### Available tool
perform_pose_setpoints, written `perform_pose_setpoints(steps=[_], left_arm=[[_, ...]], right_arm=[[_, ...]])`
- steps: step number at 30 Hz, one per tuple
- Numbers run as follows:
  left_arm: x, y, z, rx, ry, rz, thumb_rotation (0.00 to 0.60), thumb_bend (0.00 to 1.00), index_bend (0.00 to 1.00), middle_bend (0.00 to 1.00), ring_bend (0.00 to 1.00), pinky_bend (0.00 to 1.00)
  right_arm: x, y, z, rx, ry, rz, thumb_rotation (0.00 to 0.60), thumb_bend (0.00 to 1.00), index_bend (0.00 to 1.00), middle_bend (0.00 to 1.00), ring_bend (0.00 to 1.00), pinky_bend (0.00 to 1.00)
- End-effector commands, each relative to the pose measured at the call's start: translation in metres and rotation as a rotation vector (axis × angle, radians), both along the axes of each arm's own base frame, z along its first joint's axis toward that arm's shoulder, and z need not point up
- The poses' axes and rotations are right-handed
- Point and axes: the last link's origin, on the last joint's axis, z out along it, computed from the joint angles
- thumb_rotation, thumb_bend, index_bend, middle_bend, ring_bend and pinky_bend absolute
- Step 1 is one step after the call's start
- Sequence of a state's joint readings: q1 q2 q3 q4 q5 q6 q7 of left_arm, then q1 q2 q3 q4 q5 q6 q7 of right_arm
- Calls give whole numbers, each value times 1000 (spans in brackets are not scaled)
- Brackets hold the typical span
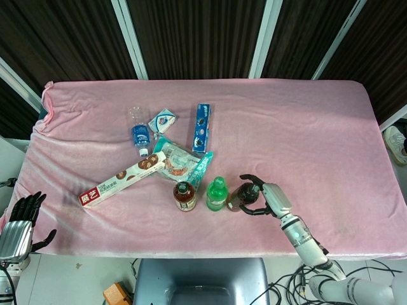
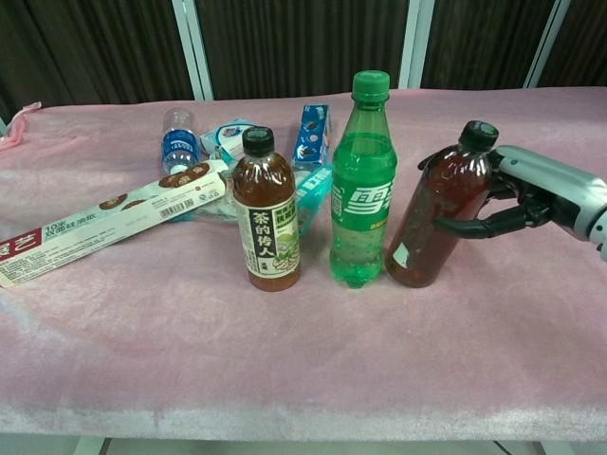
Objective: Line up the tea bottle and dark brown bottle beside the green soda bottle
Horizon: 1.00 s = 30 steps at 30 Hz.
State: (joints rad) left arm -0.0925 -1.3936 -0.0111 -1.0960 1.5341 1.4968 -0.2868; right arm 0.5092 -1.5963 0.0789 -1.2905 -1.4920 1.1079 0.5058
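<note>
**While the brown bottle leans, two stand in a row**

Nearest, the right hand [image 2: 531, 194] wraps its fingers [image 2: 474, 226] around the tilted brown bottle [image 2: 434, 223], just beside the green bottle [image 2: 360, 185]. Tea bottle [image 2: 266, 216] stands beyond. Left hand [image 1: 22, 219] hangs off the table [image 1: 318, 127], fingers apart.

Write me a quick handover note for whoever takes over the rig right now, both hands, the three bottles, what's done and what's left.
Left hand: off the table's near left corner, holding nothing.
Right hand: fingers around the dark brown bottle, which tilts to the right.
Tea bottle: upright, left of the green soda bottle.
Done: tea bottle placed; brown bottle's base close to the soda bottle's right.
Left: stand the brown bottle upright, let go, withdraw.
</note>
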Motion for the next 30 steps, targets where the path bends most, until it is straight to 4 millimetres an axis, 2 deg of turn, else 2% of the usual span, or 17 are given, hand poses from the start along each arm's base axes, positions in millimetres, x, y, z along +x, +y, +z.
perform_pose_setpoints(steps=[1,12,18,21,24,27,30], left_arm=[[0,0,0,-1,0,0,600,271,0,24,0,0],[0,0,0,-2,-1,-1,600,270,0,23,0,0],[1,-1,0,3,2,-6,600,270,0,23,0,0],[1,-3,2,10,18,-9,600,277,0,21,0,0],[3,-7,4,24,36,-12,600,294,0,15,0,0],[6,-12,7,39,54,-16,600,295,0,14,0,0],[9,-18,9,47,78,-15,600,294,0,15,0,0]], right_arm=[[1,0,0,3,-6,0,600,375,269,305,268,549],[2,3,8,0,-13,14,600,375,166,264,242,527],[-4,11,28,-52,5,45,600,375,151,241,224,508],[-16,24,50,-100,73,82,600,375,102,190,175,455],[-40,45,82,-140,275,107,600,374,25,63,56,329],[-66,75,123,-221,537,64,600,375,0,0,0,159],[-87,112,157,-336,739,-47,600,374,0,0,0,99]])
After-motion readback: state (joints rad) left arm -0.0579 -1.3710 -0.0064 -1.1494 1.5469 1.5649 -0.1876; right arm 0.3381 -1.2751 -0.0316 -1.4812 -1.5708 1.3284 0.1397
